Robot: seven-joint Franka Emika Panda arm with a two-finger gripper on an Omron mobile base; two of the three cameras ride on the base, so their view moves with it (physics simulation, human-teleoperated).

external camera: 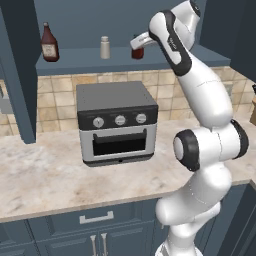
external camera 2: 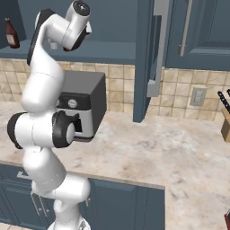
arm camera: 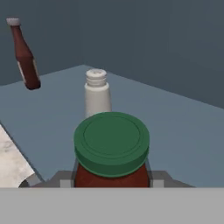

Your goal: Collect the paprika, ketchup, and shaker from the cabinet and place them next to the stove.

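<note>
Paprika [arm camera: 112, 151] is right up in our face in the hand view, green lid taking up the middle at 6 o'clock, dark red jar body just below it. We can see the gripper [arm camera: 112, 177] fingers hugging it on both sides, one at 8 o'clock and one at 4 o'clock of the jar, so we'd call that clamped on the paprika. Can't tell from here whether the jar is resting on the shelf or lifted a hair off it.

Behind the jar at 12 o'clock stands the shaker [arm camera: 96, 92], pale body with a ribbed top, upright and near the jar but apart from it. Way up at 10 o'clock is the ketchup [arm camera: 24, 54], well apart from the other two; it looks tilted, but that's the hand camera rolling.

From the left base view we get the whole cabinet [external camera: 125, 59] shelf: ketchup [external camera: 49, 44] at the left end, shaker [external camera: 105, 47] in the middle, paprika [external camera: 138, 51] at about 3 o'clock of the shaker with the hand wrapped around it. All three sit about midway between the front edge and the back wall of the shelf.

Below the shelf, at 6 o'clock of the shaker, sits a toaster oven [external camera: 116, 122] on the marble counter [external camera: 45, 177], pushed back toward the tiled wall. In the right base view a knife block [external camera 2: 225, 126] pokes in at the right edge.
</note>
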